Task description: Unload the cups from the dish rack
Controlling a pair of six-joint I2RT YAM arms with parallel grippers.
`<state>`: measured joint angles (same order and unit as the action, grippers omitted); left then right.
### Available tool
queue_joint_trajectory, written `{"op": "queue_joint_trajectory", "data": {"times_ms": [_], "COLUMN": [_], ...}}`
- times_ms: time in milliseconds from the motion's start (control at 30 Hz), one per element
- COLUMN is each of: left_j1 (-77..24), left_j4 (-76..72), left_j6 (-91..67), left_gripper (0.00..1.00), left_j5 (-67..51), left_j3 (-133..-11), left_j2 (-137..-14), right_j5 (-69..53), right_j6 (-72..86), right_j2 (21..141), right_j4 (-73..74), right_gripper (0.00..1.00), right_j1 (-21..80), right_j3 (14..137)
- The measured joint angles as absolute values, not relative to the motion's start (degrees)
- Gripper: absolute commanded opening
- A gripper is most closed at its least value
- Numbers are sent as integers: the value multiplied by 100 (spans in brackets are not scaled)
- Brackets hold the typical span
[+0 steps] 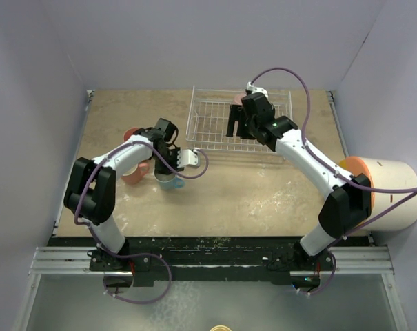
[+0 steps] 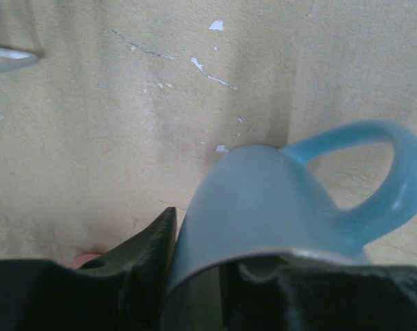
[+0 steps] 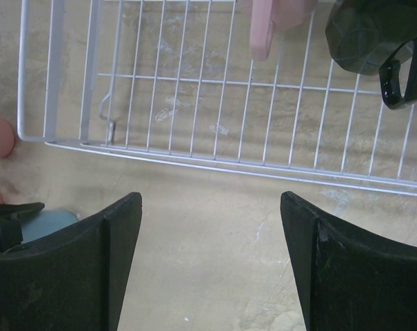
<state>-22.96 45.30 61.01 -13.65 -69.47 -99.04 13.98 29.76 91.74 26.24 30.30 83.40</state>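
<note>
My left gripper (image 1: 168, 167) is opening around the rim of the light blue cup (image 1: 169, 182); in the left wrist view one finger (image 2: 149, 252) is outside the cup's (image 2: 263, 200) wall and the other inside, low over the table. Two pink cups (image 1: 132, 134) (image 1: 136, 174) stand beside it on the left. The dish rack (image 1: 208, 127) lies at the back centre. My right gripper (image 1: 236, 129) (image 3: 209, 207) is open and empty over the rack's near edge (image 3: 215, 162). A pink cup (image 3: 267, 24) and the black cup (image 3: 367, 34) are in the rack.
A big white cylinder (image 1: 394, 193) with an orange end (image 1: 351, 167) lies at the right table edge. Pale walls enclose the tan table on three sides. The rack's corner (image 2: 8, 58) shows in the left wrist view.
</note>
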Motion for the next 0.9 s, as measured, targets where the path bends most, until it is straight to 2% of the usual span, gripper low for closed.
{"op": "queue_joint_trajectory", "data": {"times_ms": [33, 167, 200, 233, 267, 467, 900], "left_j1": [-2296, -2294, -2294, -2294, -2294, -2294, -2294], "left_j4": [4512, 4440, 4434, 4421, 4425, 4635, 5406], "left_j6": [6101, 6106, 6101, 6110, 6101, 6104, 5885], "left_gripper": [43, 78, 80, 93, 100, 99, 99], "left_j5": [-1365, -1341, -1332, -1332, -1328, -1323, -1367], "left_j3": [-6947, -6947, -6947, -6947, -6947, -7050, -8169], "left_j2": [-9904, -9900, -9900, -9894, -9880, -9537, -8357], "right_j5": [1398, 1398, 1398, 1398, 1398, 1393, 1387], "right_j6": [2974, 2934, 2932, 2928, 2923, 2888, 2845], "right_j2": [9177, 9201, 9223, 9255, 9290, 9531, 9915], "right_j4": [2624, 2622, 2624, 2626, 2624, 2626, 2624], "right_gripper": [83, 83, 83, 83, 83, 85, 86], "right_j1": [3017, 2930, 2910, 2891, 2875, 2775, 2657], "right_j3": [8348, 8368, 8379, 8401, 8425, 8541, 8604]}}
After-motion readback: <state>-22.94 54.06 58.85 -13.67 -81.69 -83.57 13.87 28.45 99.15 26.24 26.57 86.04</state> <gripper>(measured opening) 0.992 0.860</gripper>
